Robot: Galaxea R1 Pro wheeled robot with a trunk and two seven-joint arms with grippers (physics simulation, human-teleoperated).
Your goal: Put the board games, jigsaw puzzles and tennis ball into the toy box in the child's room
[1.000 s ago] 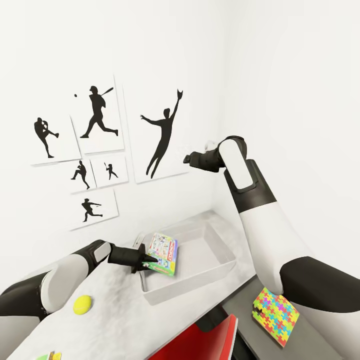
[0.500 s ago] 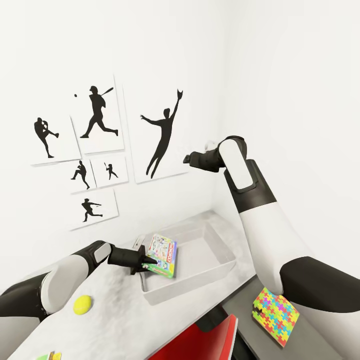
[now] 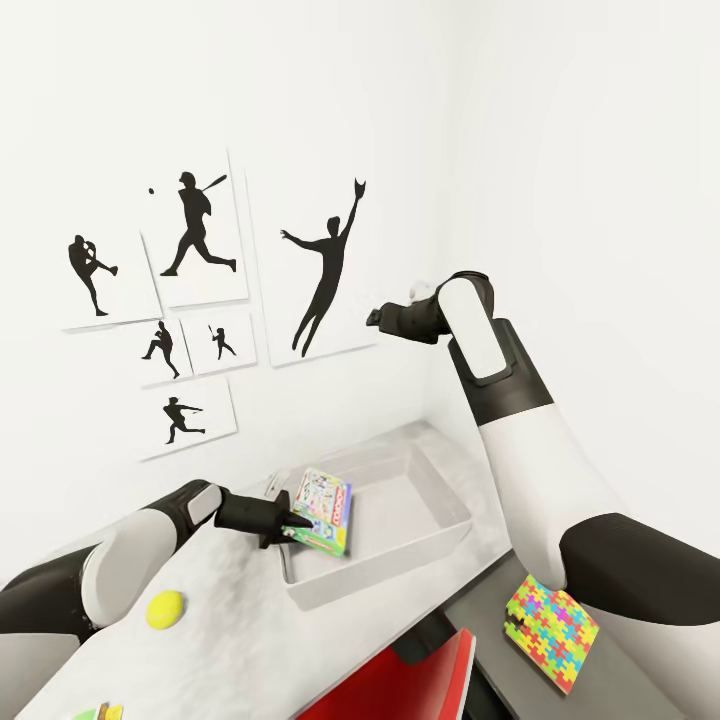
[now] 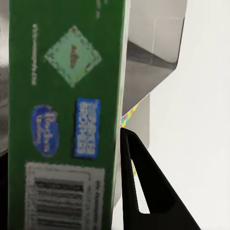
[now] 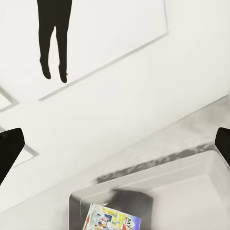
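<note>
My left gripper (image 3: 289, 525) is shut on the edge of a board game (image 3: 322, 509), a white box with a green side. It holds the box tilted over the near-left rim of the light-grey toy box (image 3: 385, 572). In the left wrist view the box's green barcode side (image 4: 67, 120) lies against one dark finger (image 4: 143, 191). The tennis ball (image 3: 165, 608) rests on the white table (image 3: 240, 640) near my left forearm. One jigsaw puzzle (image 3: 550, 620) lies on the lower dark-grey section. My right gripper (image 3: 372, 318) is open, raised high by the wall, looking down on the toy box (image 5: 191, 177) and the board game (image 5: 112, 221).
A red chair (image 3: 405, 685) stands against the table's front edge. A colourful item (image 3: 98, 713) peeks in at the bottom left corner of the table. Black silhouette pictures (image 3: 195, 240) hang on the wall behind. The room corner runs just right of the toy box.
The board game has shifted a touch left and lower in my left gripper, over the toy box rim. The right arm has stayed still.
</note>
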